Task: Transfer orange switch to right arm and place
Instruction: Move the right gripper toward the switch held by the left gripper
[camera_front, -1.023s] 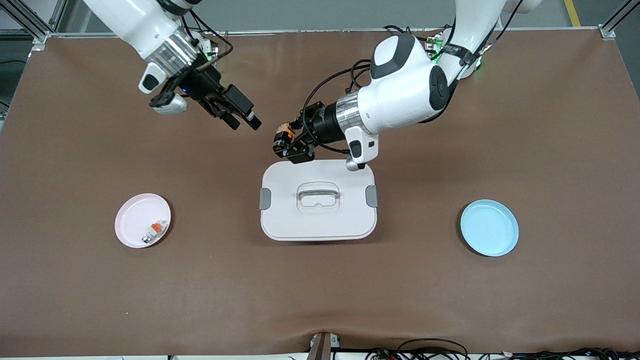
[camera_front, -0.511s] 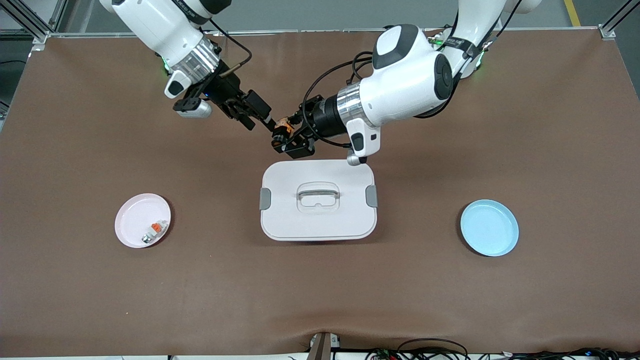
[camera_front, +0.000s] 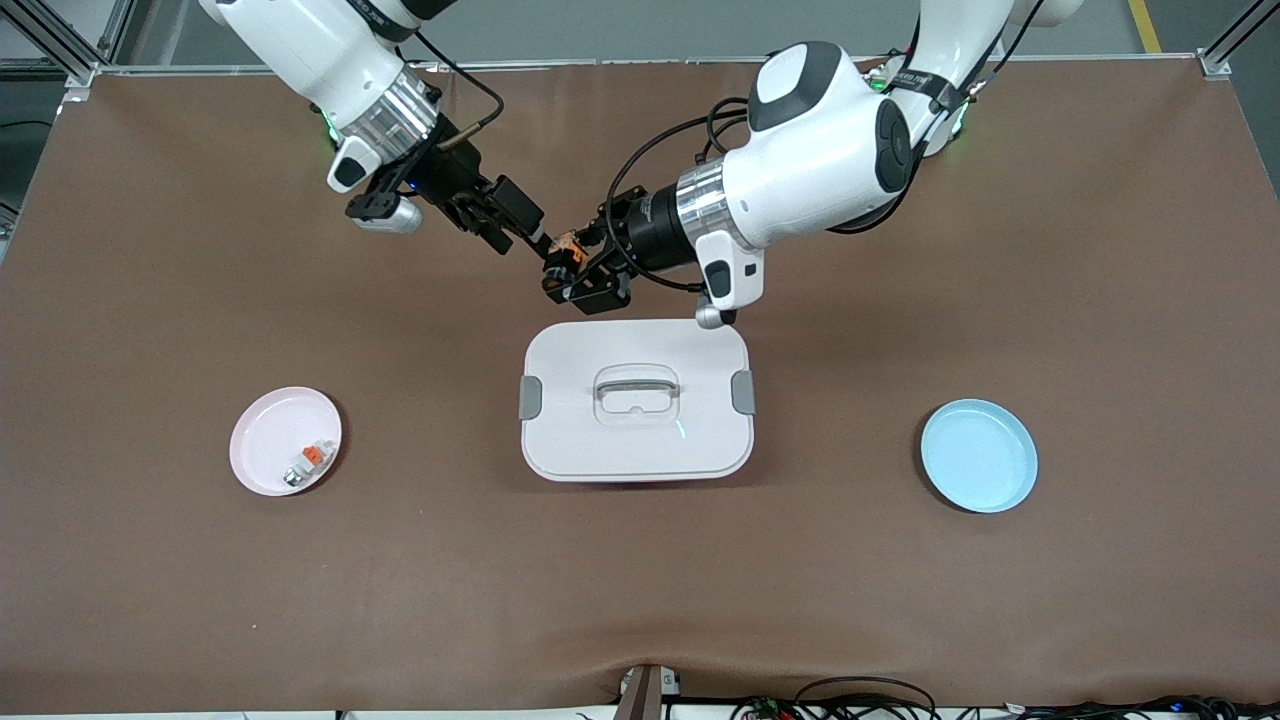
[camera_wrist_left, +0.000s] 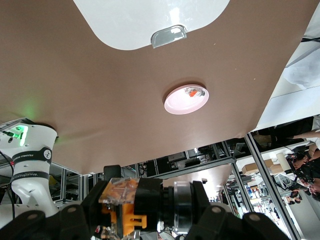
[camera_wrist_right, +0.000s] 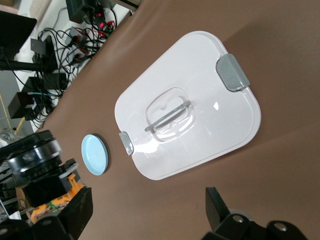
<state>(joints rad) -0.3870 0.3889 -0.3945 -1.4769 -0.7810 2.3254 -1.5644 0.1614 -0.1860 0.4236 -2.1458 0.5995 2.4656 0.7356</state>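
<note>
The orange switch (camera_front: 566, 247), black with orange parts, is clamped in my left gripper (camera_front: 572, 268), which is shut on it above the table just past the white box's edge nearest the robots. In the left wrist view the orange switch (camera_wrist_left: 125, 207) fills the space between the dark fingers. My right gripper (camera_front: 530, 232) is open, its fingertips right next to the switch. The right wrist view has the orange switch (camera_wrist_right: 52, 202) just outside one of the fingers (camera_wrist_right: 75, 210), not between them, and the right gripper (camera_wrist_right: 150, 212) holds nothing.
A white lidded box (camera_front: 560, 440) with a handle sits mid-table. A pink plate (camera_front: 262, 430) holding a small grey-white piece with an orange tab (camera_front: 308, 462) lies toward the right arm's end. A blue plate (camera_front: 978, 455) lies toward the left arm's end.
My right gripper has swung in from farther off until its open fingertips reach the switch. The left gripper has risen slightly, still holding the switch.
</note>
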